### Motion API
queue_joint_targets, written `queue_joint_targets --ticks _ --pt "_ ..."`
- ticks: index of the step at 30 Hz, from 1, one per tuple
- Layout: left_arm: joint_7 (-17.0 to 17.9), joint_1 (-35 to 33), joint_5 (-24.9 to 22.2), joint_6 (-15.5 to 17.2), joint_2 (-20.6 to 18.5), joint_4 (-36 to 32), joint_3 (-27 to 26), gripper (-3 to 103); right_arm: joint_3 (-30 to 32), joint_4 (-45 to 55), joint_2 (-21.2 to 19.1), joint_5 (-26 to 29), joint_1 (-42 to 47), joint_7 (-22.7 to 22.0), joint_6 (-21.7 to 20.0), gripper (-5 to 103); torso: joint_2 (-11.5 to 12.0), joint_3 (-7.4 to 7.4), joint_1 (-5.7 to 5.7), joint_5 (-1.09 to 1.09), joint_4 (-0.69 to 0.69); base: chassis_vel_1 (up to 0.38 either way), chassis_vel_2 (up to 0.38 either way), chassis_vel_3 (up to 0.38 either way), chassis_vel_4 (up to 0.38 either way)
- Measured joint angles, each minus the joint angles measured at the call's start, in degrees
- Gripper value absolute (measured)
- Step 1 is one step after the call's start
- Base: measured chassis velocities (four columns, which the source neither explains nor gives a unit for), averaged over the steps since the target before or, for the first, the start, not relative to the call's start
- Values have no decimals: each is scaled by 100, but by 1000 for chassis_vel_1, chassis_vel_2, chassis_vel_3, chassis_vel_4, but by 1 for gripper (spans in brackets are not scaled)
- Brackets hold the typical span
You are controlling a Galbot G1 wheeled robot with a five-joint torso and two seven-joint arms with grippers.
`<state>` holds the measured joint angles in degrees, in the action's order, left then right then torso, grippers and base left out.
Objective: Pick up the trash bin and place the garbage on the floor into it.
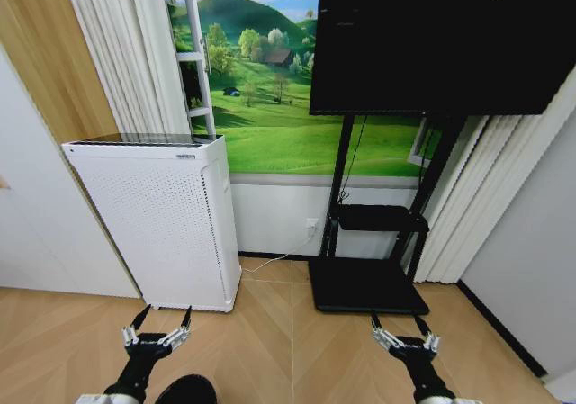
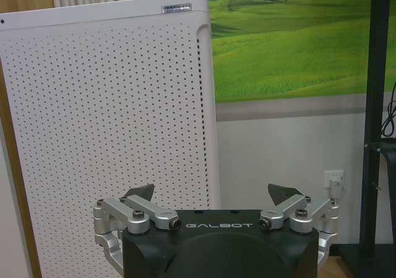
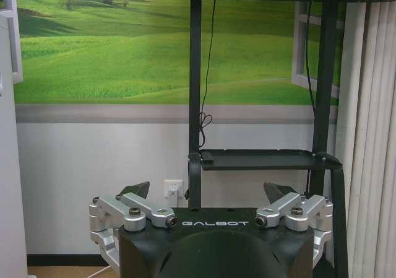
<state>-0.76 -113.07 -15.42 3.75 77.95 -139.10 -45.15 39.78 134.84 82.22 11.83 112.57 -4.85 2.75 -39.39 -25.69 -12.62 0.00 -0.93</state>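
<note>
My left gripper (image 1: 165,313) hangs low over the wooden floor, open and holding nothing, just in front of the white perforated cabinet (image 1: 162,224). My right gripper (image 1: 396,319) is at the same height, open and holding nothing, near the front of the black stand's base (image 1: 360,282). In the left wrist view the left gripper (image 2: 211,192) faces the cabinet (image 2: 105,135). In the right wrist view the right gripper (image 3: 206,189) faces the stand's shelf (image 3: 260,159). A black rounded shape (image 1: 186,390) sits at the bottom edge beside my left arm; I cannot tell whether it is the trash bin. The garbage is out of view.
A large black screen (image 1: 441,40) hangs on the stand above the base. A wall outlet (image 1: 311,225) with a white cable lies between the cabinet and the stand. Curtains (image 1: 468,215) hang at the right, and bare wooden floor (image 1: 288,350) stretches between my grippers.
</note>
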Motion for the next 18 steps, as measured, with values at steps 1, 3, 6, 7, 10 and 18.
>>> queue_joint_targets --ticks 1,3,6,7,10,18 --pt "0 0 0 0 0 0 0 100 0 0 0 0 0 0 0 100 5 3 2 0 0 0 0 0 0" --pt "0 0 0 0 0 0 0 100 0 0 0 0 0 0 0 100 9 6 4 0 0 0 0 0 0" --pt "0 0 0 0 0 0 0 100 0 0 0 0 0 0 0 100 17 11 8 0 0 0 0 0 0" --pt "0 0 0 0 0 0 0 100 0 0 0 0 0 0 0 100 20 13 10 0 0 0 0 0 0" --pt "0 0 0 0 0 0 0 100 0 0 0 0 -1 0 0 100 26 16 11 0 0 0 0 0 0" --pt "0 1 0 0 0 0 0 100 0 0 0 0 -1 0 0 100 41 24 16 0 0 47 -38 -40 42"
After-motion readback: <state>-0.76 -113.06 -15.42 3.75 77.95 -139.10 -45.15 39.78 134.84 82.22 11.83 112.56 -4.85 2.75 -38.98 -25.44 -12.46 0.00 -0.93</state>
